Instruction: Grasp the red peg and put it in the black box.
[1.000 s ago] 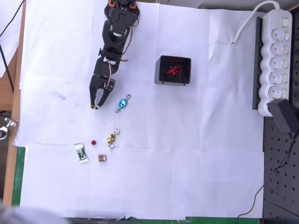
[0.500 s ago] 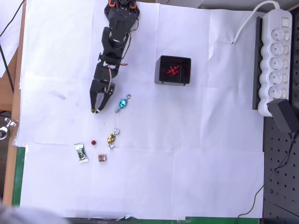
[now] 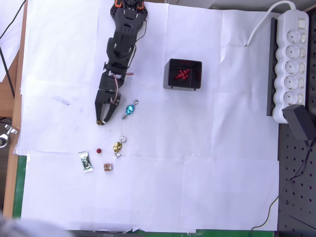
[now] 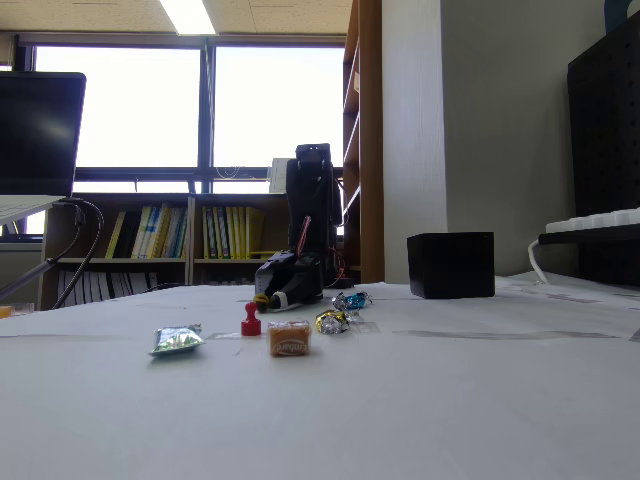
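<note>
In the overhead view, going left to right: one green-wrapped candy point(image 3: 85, 161), one red peg point(image 3: 98, 150) on the white paper, one brown square candy point(image 3: 107, 167), one gold candy point(image 3: 118, 146), one blue candy point(image 3: 129, 109), one black box point(image 3: 184, 74) with red pieces inside. The gripper point(image 3: 101, 121), fingers nearly together and empty, has advanced toward the peg since a second ago; open paper lies between them, the blue candy just right of it.
</note>
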Robot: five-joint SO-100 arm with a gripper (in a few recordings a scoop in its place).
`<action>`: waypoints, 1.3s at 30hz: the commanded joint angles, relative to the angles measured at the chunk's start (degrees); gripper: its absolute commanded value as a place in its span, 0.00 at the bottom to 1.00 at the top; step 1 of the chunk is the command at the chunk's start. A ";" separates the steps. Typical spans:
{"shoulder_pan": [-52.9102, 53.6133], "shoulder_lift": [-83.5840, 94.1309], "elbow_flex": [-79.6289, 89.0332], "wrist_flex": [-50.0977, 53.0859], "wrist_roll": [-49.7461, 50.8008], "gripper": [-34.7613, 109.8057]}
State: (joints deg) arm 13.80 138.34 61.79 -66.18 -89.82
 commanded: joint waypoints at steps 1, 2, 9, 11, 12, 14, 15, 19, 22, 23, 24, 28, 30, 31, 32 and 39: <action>1.32 0.53 5.19 -0.09 -1.23 0.24; 1.41 0.62 5.62 0.44 -1.23 0.24; 2.55 1.67 7.03 1.14 -1.49 0.24; 2.81 2.64 8.35 1.49 -1.49 0.24; 2.90 3.25 9.14 1.49 -1.49 0.24; 3.08 3.78 10.02 1.67 -1.49 0.24; 3.08 4.04 10.46 1.76 -1.23 0.24; 2.72 5.54 13.45 2.55 -0.79 0.24; 2.46 5.89 14.06 2.55 -0.44 0.24; 2.46 5.98 14.15 2.55 -0.44 0.24; 2.46 5.98 14.24 2.64 -0.44 0.25; 2.46 5.80 14.24 4.13 -0.44 0.25; 2.37 5.54 13.97 5.89 -0.35 0.26; 2.37 5.01 13.97 7.38 -0.35 0.26; 2.37 4.66 13.97 8.17 0.00 0.26; 1.85 2.37 14.15 13.54 0.44 0.27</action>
State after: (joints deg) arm 15.47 142.21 74.44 -54.32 -89.30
